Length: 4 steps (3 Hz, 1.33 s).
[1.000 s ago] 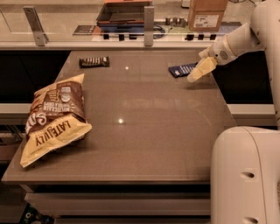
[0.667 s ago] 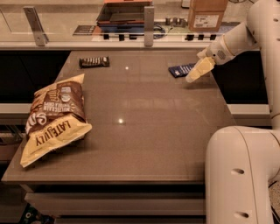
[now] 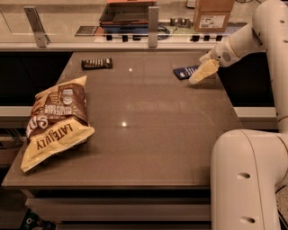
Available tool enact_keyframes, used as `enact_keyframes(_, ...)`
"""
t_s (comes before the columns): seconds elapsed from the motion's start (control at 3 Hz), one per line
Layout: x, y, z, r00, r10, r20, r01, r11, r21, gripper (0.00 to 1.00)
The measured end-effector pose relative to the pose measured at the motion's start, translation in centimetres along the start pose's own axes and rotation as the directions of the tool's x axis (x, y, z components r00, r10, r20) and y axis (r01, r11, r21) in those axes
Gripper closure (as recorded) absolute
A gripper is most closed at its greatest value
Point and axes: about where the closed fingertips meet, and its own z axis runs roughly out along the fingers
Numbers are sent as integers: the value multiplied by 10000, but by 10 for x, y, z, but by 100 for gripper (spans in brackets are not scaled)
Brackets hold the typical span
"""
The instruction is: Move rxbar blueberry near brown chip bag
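The rxbar blueberry [image 3: 184, 72], a small flat dark-blue bar, lies on the table near its far right edge. My gripper [image 3: 202, 73] hangs just to the right of the bar, its pale fingers pointing down-left and partly over the bar's right end. The brown chip bag [image 3: 55, 120], brown on top and tan-yellow below with "LATE JULY" lettering, lies at the table's left side, far from the bar.
A dark brown bar [image 3: 96, 63] lies at the table's far left. The grey-brown table [image 3: 144, 134] has a counter behind it with a cardboard box [image 3: 212, 14] and a dark tray [image 3: 128, 12]. My white arm base [image 3: 247, 179] fills the lower right.
The gripper has shifted slightly left and down toward the blue bar. The bar, chip bag and dark bar have not moved.
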Motion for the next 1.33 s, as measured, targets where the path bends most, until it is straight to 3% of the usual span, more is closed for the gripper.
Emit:
enact_keyframes(1.0, -2, -3, 14, 10000, 24, 57, -23, 10000, -31, 87)
enact_keyframes(1.33, -3, -3, 15, 10000, 27, 63, -26, 10000, -37, 100)
